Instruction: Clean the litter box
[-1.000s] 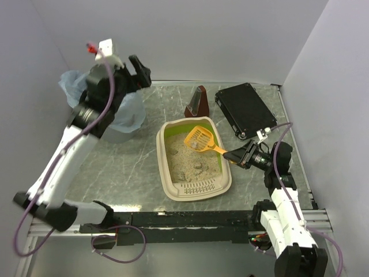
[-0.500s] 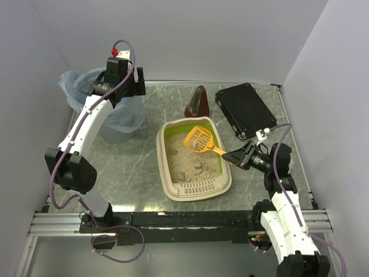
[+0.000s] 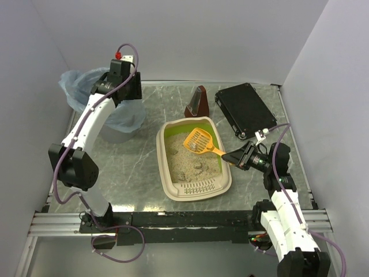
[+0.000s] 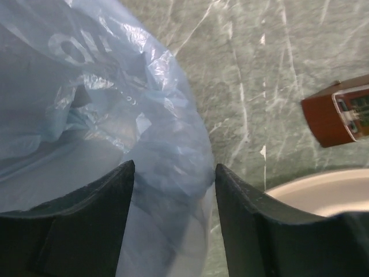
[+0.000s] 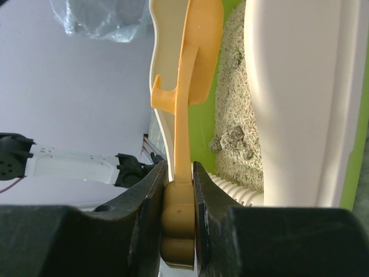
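Pinching scoop (image 3: 198, 140) handle, right gripper (image 3: 233, 156) beside litter box (image 3: 196, 189) — bin (image 3: 125, 120) far left, left gripper (image 4: 173, 173) spread astride its rim.

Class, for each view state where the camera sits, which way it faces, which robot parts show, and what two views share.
Top external: above, behind the bases, looking down on the table; left arm, right arm show.
Left wrist: by the left gripper, facing down at the blue bag; fingers show.
Right wrist: by the right gripper, facing along the scoop over the litter box; fingers show.
Shared: both wrists see the litter box.
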Controlling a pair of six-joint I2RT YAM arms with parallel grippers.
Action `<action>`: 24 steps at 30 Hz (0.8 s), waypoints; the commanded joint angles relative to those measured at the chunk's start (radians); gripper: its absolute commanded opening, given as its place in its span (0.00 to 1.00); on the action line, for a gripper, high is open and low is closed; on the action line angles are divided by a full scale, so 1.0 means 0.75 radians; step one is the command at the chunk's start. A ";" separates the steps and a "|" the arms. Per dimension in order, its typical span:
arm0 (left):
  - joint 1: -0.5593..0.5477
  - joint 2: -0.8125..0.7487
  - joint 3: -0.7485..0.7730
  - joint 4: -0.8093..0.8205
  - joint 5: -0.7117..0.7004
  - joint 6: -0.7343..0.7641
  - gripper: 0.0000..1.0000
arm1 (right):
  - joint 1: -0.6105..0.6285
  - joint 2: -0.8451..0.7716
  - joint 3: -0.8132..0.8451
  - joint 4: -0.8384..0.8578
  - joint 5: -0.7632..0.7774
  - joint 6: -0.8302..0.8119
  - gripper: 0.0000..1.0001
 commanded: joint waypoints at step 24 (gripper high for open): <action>-0.311 -0.299 -0.079 -0.264 -0.062 -0.386 0.02 | 0.005 -0.068 0.111 -0.107 -0.058 -0.071 0.00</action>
